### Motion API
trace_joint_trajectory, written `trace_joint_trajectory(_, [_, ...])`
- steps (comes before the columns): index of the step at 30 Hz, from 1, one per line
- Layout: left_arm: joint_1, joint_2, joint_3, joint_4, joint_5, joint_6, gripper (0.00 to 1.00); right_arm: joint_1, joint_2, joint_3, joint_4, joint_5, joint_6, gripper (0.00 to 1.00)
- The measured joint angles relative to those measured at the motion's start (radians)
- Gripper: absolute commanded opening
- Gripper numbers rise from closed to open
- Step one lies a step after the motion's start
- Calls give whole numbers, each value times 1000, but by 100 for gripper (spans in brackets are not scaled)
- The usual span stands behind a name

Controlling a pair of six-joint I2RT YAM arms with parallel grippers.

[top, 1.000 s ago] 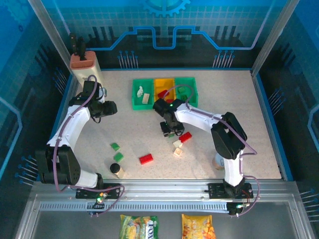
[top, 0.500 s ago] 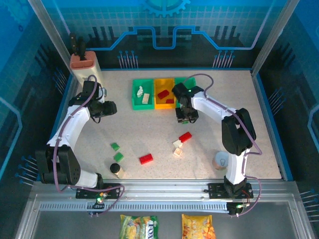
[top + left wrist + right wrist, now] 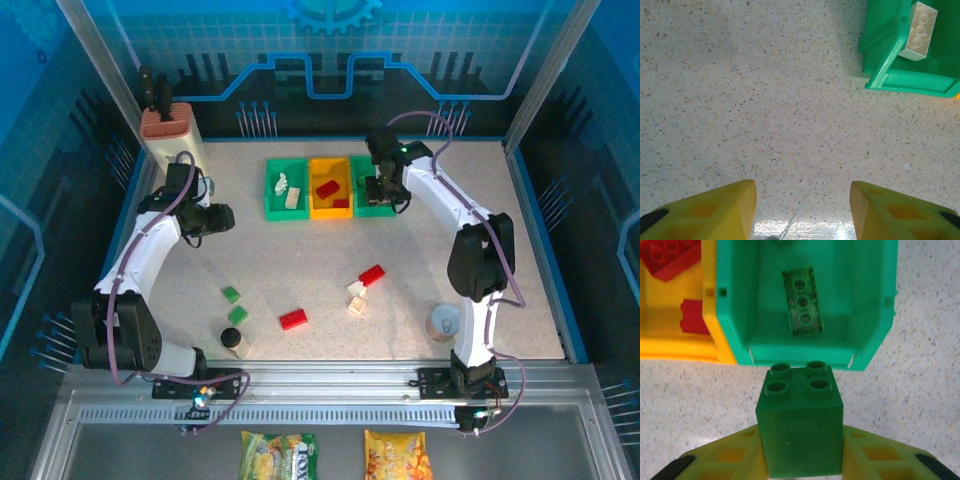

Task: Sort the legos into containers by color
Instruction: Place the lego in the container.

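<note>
My right gripper (image 3: 801, 460) is shut on a dark green lego (image 3: 800, 427), its studs pointing at the near wall of the right green bin (image 3: 870, 300). That bin holds a green brick (image 3: 802, 301). The yellow-orange bin (image 3: 670, 347) beside it holds red bricks (image 3: 670, 257). In the top view the right gripper (image 3: 385, 190) hovers at the right green bin (image 3: 372, 205). My left gripper (image 3: 802, 210) is open over bare table, near the left green bin (image 3: 900, 80) with a cream brick (image 3: 919, 27). Loose on the table lie red legos (image 3: 293, 319) (image 3: 371, 274), green legos (image 3: 231, 294) (image 3: 237, 315) and cream legos (image 3: 355, 298).
A beige knife block (image 3: 172, 135) stands at the back left. A small dark-capped jar (image 3: 232, 339) sits near the front left and a grey round cup (image 3: 442, 323) near the right arm's base. Blue walls ring the table.
The right arm has swung from the table's middle back and right to the right green bin, carrying the dark green lego. The left arm has not moved.
</note>
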Motion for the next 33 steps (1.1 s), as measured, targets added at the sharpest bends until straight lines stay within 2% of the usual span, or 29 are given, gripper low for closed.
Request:
trace_joint_trajectory(20, [2,0,-3,7,16,0,54,-37,415,505,-54,77,-72,37])
trace_joint_trajectory(30, [2,0,-3,10,23,0,54,-39,501,538,-43,137,-72,37])
trace_joint_trajectory(33, [2,0,-3,10,23,0,54,-39,509,538,-35,148,-72,40])
